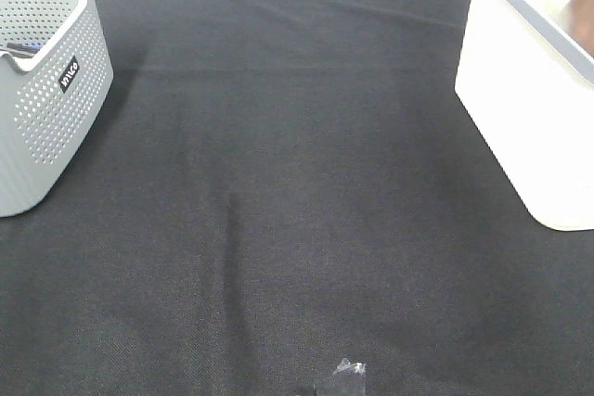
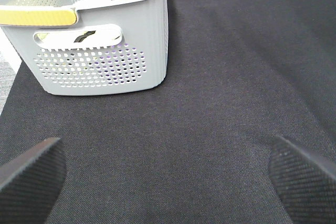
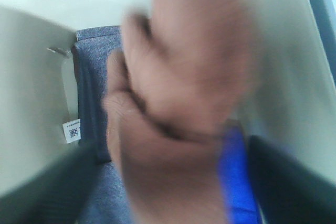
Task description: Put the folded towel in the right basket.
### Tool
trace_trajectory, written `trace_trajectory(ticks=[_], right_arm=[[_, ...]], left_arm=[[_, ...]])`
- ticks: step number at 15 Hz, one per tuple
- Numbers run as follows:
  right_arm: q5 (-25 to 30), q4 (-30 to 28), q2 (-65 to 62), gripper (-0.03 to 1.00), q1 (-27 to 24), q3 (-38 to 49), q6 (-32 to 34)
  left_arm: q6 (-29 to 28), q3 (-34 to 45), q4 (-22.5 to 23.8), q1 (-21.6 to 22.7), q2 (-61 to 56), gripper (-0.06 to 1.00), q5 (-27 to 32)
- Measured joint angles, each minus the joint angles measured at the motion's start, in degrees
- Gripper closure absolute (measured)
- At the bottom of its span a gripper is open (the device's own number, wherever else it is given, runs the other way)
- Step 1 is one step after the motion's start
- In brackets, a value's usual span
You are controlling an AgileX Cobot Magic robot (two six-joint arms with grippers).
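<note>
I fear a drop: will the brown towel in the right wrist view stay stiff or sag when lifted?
Probably it sags: the towel shows soft creases. Likely light, being cloth. Its matte weave should resist slipping, though the picture is blurred.

Black label (image 1: 70,72) on my grey basket (image 1: 51,136): white lettering, unreadable. White tag (image 3: 72,131) on grey cloth (image 3: 90,77): print illegible.

Grey perforated basket (image 2: 105,61) on black cloth (image 2: 226,103); tool (image 2: 168,174) jaws spread wide.
</note>
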Motion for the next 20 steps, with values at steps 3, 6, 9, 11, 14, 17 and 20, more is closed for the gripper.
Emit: trace_trajectory(ticks=[3,6,9,11,14,17,20], right_arm=[[-0.11,0.00,-0.40,0.01,0.00,0.00,1.66],[-0.11,0.00,-1.89,-0.01,0.00,0.00,1.20],[-0.46,3.67,-9.17,-0.01,0.06,5.56,0.69],[-0.40,4.64,-20.05,-0.01,0.17,20.68,-1.03],[-2.29,2.75,-36.21,-0.01,0.17,40.62,-3.44],[-8.94,1.89,-56.32,-0.01,0.17,59.24,-6.25],[-9.51,1.95,-70.24,-0.01,0.17,68.87,-5.90]], left_arm=[[0.00,0.00,0.00,0.00,0.00,-0.03,0.00],[0.00,0.00,0.00,0.00,0.00,-0.03,0.00],[0.00,0.00,0.00,0.00,0.00,-0.03,0.00],[0.00,0.00,0.00,0.00,0.00,-0.03,0.00],[0.06,0.00,0.00,0.00,0.00,-0.03,0.00],[0.11,0.00,0.00,0.00,0.00,-0.03,0.00],[0.17,0.00,0.00,0.00,0.00,-0.03,0.00]])
